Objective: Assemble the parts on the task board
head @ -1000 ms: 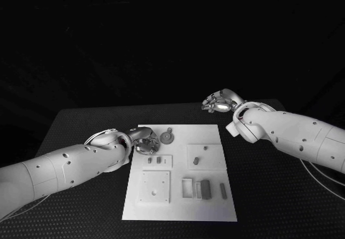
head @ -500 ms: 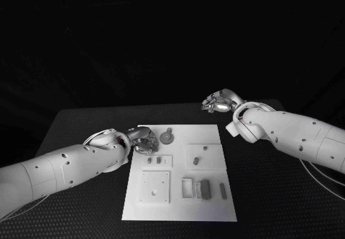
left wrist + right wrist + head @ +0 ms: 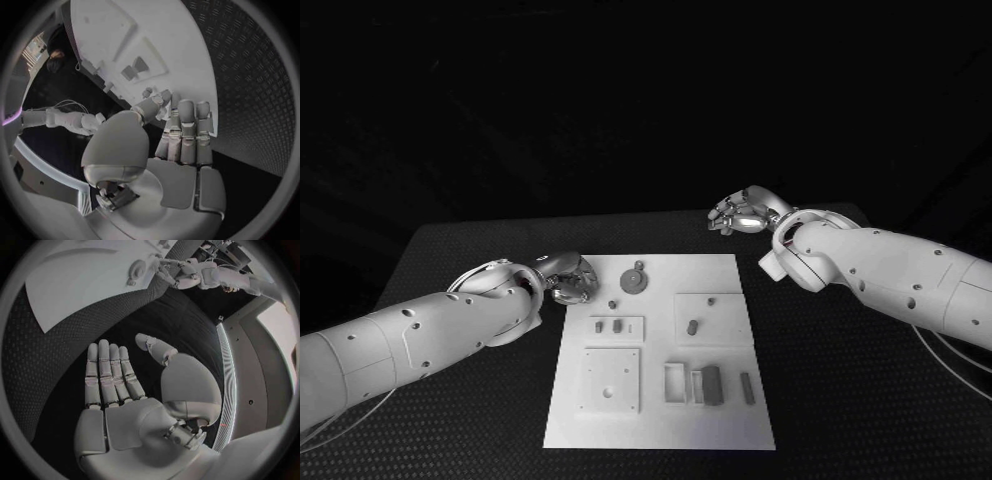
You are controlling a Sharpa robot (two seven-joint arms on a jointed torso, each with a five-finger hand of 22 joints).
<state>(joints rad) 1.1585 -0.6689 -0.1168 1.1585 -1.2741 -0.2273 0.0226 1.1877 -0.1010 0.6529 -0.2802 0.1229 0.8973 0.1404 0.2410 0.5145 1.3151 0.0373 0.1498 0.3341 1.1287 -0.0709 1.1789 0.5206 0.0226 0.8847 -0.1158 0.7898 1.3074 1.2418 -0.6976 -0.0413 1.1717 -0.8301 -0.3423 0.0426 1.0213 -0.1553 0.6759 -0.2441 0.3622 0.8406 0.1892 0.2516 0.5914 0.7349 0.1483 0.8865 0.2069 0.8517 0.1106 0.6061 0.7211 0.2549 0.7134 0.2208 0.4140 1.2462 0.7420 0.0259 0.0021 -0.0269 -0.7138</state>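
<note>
Currently left hand (image 3: 568, 279) sits at the task board's (image 3: 718, 400) far-left edge, fingers curled and side by side, thumb just apart, holding nothing per the left wrist view. Round grey part (image 3: 635, 277) lies just beside it, toward the board's middle; its short stem points away from the robot. Small peg (image 3: 612, 303) lies on the board between this hand and the plate with two short parts (image 3: 609, 325). Right hand (image 3: 741, 215) hovers over bare tabletop (image 3: 848, 400) off the board's far-right corner, fingers gently curled and close together, empty. Left hand is clearly nearer the round part, but likely it draws back next.
</note>
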